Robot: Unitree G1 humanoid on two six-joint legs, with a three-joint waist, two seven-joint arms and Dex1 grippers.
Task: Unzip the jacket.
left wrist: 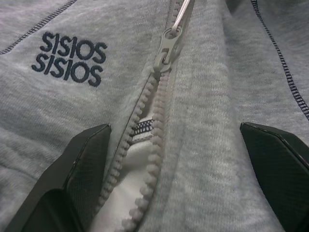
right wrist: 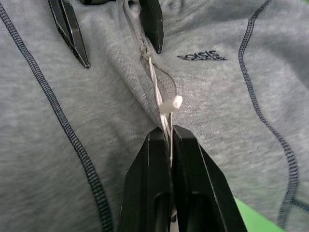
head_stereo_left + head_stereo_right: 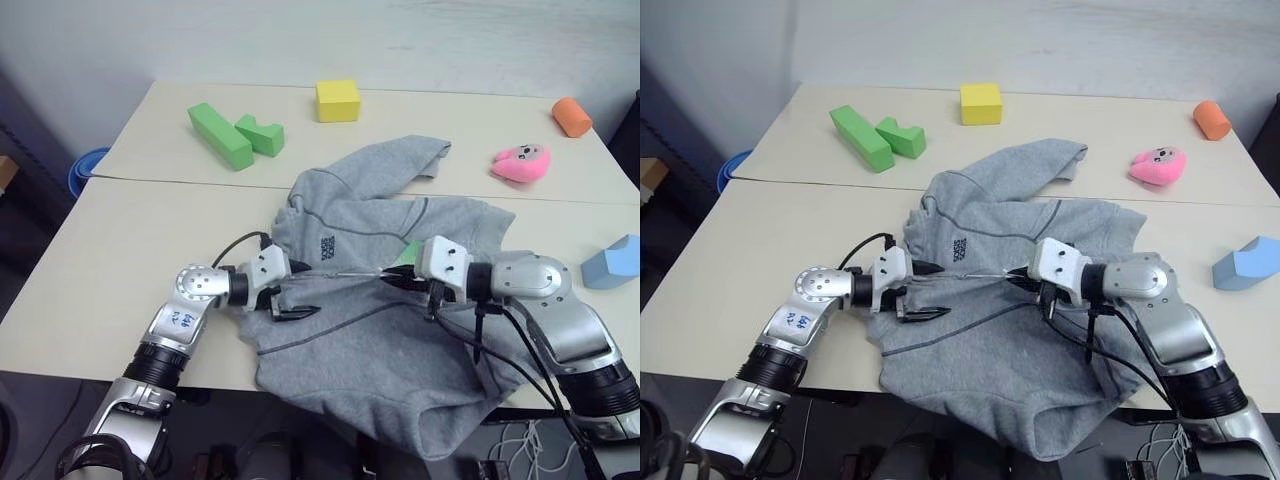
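Jacket point(image 3: 390, 330), grey fleece, lay spread across the lower centre of the frame on the pale bench point(image 3: 100, 260), its hem hanging over the near edge. Left hand point(image 3: 290, 305), fingers spread wide and gripping nothing, rested on the cloth astride the partly opened zipper point(image 1: 166, 48). Right hand point(image 3: 392, 278), at centre right, was closed tight on a thin white cord point(image 2: 161, 104) running to the zipper pull.

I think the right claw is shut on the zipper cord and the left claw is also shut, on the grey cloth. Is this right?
Not quite. The left claw is open: the left wrist view shows its fingers spread either side of the zipper. The right claw is indeed shut on the zipper cord of the jacket.
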